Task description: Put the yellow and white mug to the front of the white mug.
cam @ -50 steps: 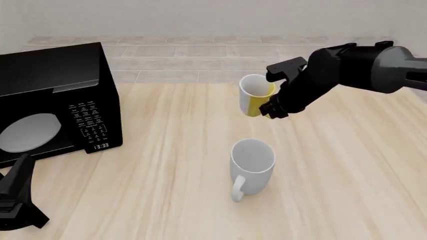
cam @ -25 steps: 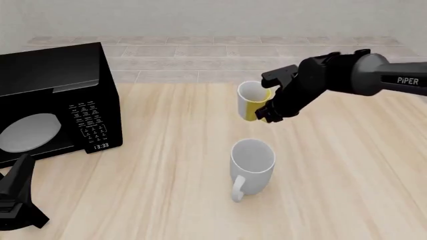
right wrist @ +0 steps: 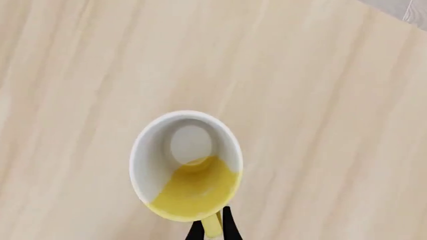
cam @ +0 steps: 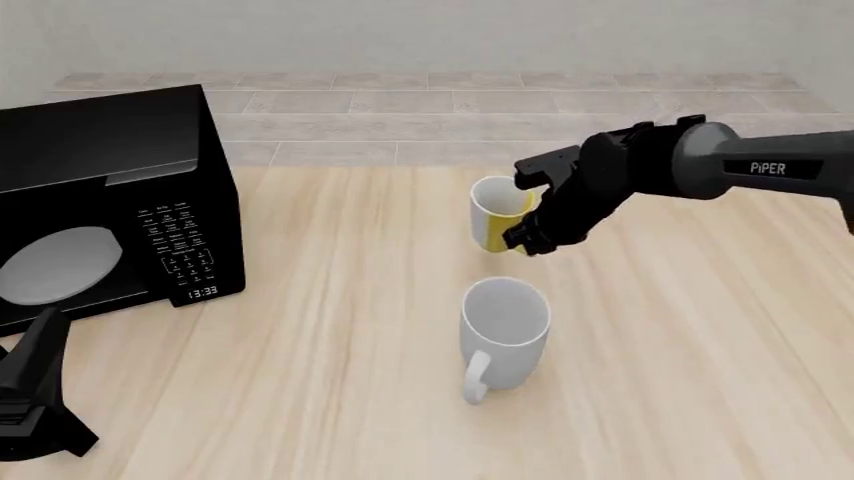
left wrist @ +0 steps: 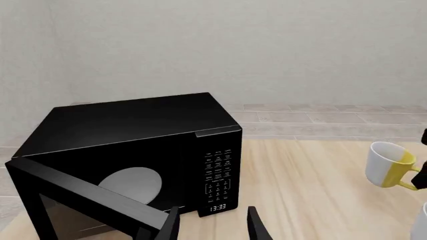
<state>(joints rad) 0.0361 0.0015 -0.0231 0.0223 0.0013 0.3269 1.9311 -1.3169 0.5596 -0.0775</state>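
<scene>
Nearest the camera in the front view, the left gripper (cam: 34, 400) is sitting idle at the table's near left corner; its own wrist view shows its fingers (left wrist: 171, 225) spread apart with nothing between them, pointing at the black microwave (cam: 107, 200) whose door is hanging open. It is taking no part in the job.

Just beyond, near the middle of the wooden table (cam: 694, 380), the white mug (cam: 505, 330) is standing upright with its handle turned toward the camera side. It is serving as the reference for the placement, so it is being left alone.

Farther back, the right gripper (cam: 523, 230) is carrying the yellow and white mug (cam: 497, 215) — pinched by its yellow handle, which the right wrist view shows caught between the two narrow fingertips (right wrist: 229, 227). Gripping the handle is keeping the mug (right wrist: 187, 165) upright and its mouth open to the wrist camera, with bare wood beneath it. The mug appears to be hanging just above the table, on the far side of the white mug and apart from it — probably being lowered toward its spot there.
</scene>
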